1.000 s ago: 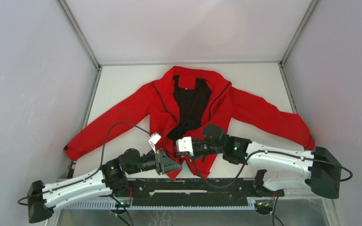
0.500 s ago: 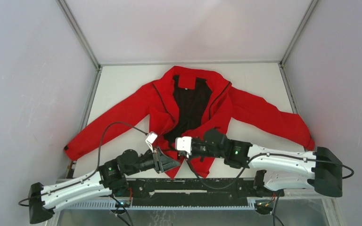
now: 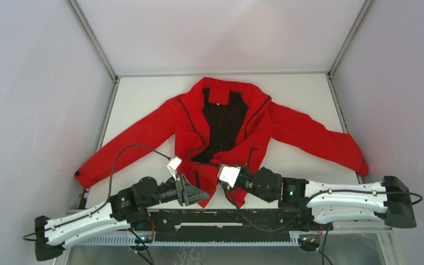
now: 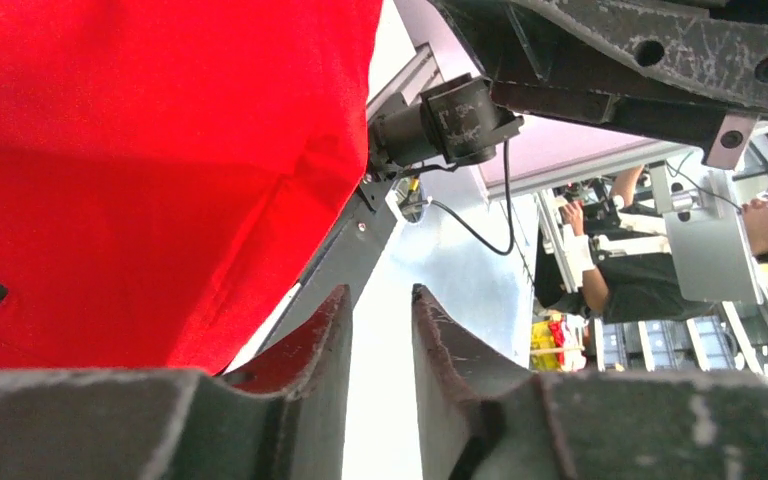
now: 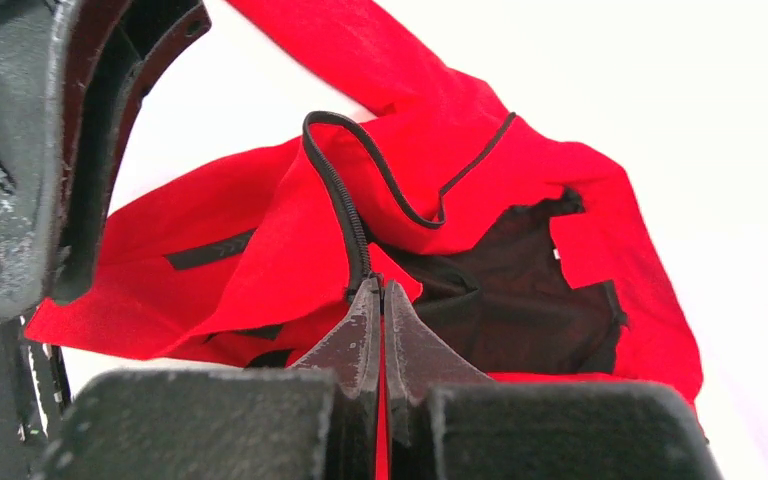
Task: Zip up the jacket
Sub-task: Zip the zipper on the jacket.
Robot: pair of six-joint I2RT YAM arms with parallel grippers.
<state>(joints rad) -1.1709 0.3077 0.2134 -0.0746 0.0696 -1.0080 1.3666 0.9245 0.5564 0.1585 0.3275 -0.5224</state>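
The red jacket (image 3: 287, 130) lies spread on the table, its front open over black lining (image 3: 223, 124). My right gripper (image 3: 220, 183) is at the lower front. In the right wrist view it (image 5: 380, 285) is shut on the jacket's front edge, just below the dark zipper (image 5: 345, 200), with red cloth between its fingers. A black pocket slit (image 5: 210, 250) lies to the left. My left gripper (image 3: 199, 194) is at the bottom hem by the table's near edge. In the left wrist view it (image 4: 380, 295) stands slightly open and empty, with red cloth (image 4: 110, 150) to its left.
The white table (image 3: 143, 94) is boxed in by grey walls on three sides. A black rail (image 3: 226, 218) runs along the near edge under both arms. The right arm's dark body (image 4: 610, 50) hangs over the left gripper. A dark arm part (image 5: 80, 120) fills the right wrist view's upper left.
My right arm has risen a little and shifted slightly to the right. My left arm has hardly moved.
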